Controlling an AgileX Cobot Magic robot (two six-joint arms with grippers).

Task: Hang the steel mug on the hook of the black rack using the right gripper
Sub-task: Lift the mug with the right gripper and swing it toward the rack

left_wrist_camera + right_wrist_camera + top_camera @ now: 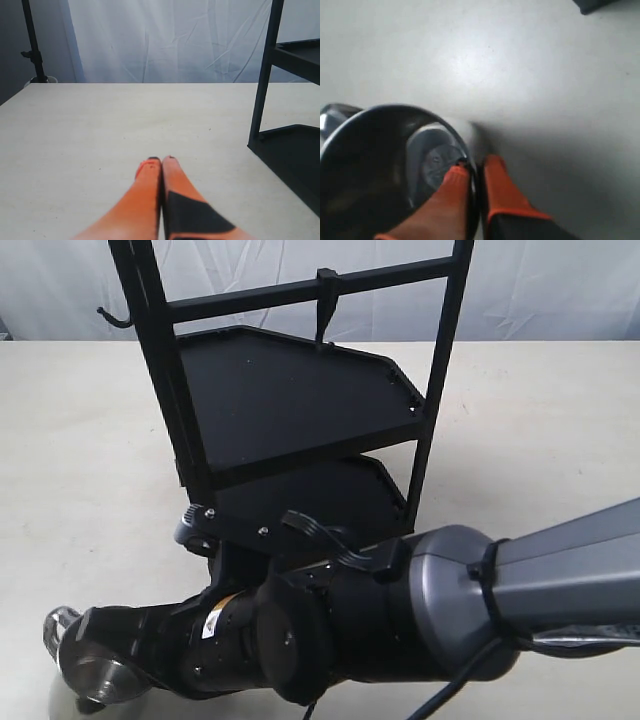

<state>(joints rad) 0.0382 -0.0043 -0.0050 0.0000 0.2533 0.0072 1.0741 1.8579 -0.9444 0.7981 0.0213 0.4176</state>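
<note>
The steel mug (pixel 100 675) lies low at the front left of the table, its shiny open mouth (pixel 375 165) facing the right wrist camera. My right gripper (pixel 474 167) is shut on the mug's rim, one orange finger inside the mug and the other outside its wall. In the exterior view the bulky right arm (pixel 400 615) reaches across the front and hides its own fingers. The black rack (pixel 290 400) stands behind it. The hook (pixel 325 305) hangs from the rack's crossbar, far above the mug. My left gripper (pixel 161 161) is shut on nothing, high over bare table.
A small curled black hook (pixel 112 316) sticks out from the rack's left post. The rack's lower shelf (pixel 295 155) and a post (pixel 265 75) stand close beside my left gripper. A white curtain (pixel 170 40) closes the back. Pale table (pixel 80 440) spreads left of the rack.
</note>
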